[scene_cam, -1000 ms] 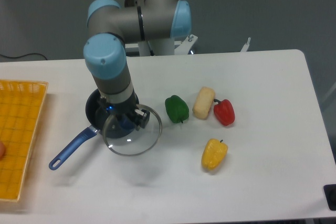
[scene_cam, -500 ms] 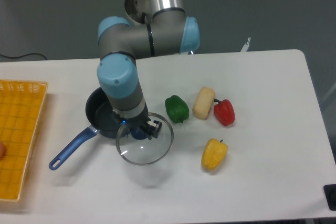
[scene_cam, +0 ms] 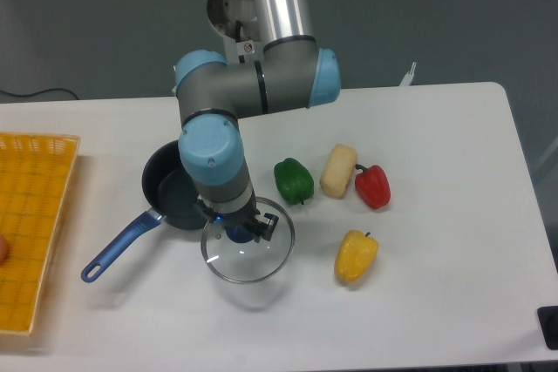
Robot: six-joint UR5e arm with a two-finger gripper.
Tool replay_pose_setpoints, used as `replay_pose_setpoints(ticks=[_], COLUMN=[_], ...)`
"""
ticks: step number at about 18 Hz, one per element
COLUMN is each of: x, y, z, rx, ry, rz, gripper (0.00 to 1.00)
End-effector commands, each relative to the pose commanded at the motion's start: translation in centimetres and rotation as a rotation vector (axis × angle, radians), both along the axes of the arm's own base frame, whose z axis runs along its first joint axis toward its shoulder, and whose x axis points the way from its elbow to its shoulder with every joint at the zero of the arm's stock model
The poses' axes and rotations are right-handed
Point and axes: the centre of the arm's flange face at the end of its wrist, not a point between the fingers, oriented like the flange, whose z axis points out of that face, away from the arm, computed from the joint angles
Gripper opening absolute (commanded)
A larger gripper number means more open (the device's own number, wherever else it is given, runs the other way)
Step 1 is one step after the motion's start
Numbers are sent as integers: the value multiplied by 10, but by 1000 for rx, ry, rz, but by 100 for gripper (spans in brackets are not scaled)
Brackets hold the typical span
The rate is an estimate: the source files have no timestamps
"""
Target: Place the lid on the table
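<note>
The round glass lid (scene_cam: pixel 248 254) with a thin metal rim hangs level a little above the white table (scene_cam: pixel 436 128), its shadow on the tabletop just below it. My gripper (scene_cam: pixel 237 231) points straight down and is shut on the lid's central knob, which shows between the fingers. The lid is to the right of and in front of the dark frying pan (scene_cam: pixel 171 196) with the blue handle (scene_cam: pixel 118 248), clear of the pan's bowl.
A green pepper (scene_cam: pixel 293 180), a pale yellow vegetable (scene_cam: pixel 338 170), a red pepper (scene_cam: pixel 372 186) and a yellow pepper (scene_cam: pixel 356 255) lie to the right of the lid. A yellow-orange gridded tray (scene_cam: pixel 33 224) sits at the left edge.
My gripper has carried the lid off the pan, moving right and toward the front of the table. The pan's bowl is now uncovered.
</note>
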Motion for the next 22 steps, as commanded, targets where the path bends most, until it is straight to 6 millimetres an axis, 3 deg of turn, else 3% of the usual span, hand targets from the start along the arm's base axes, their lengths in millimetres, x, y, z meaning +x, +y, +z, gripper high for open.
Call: replay_pose_setpoints(ticks=[6,22], x=[-12,-13], y=[-1,0], z=[-12,-47], rx=[5,-39], ry=[2,-33], rz=[15,38], gripper=[54,54])
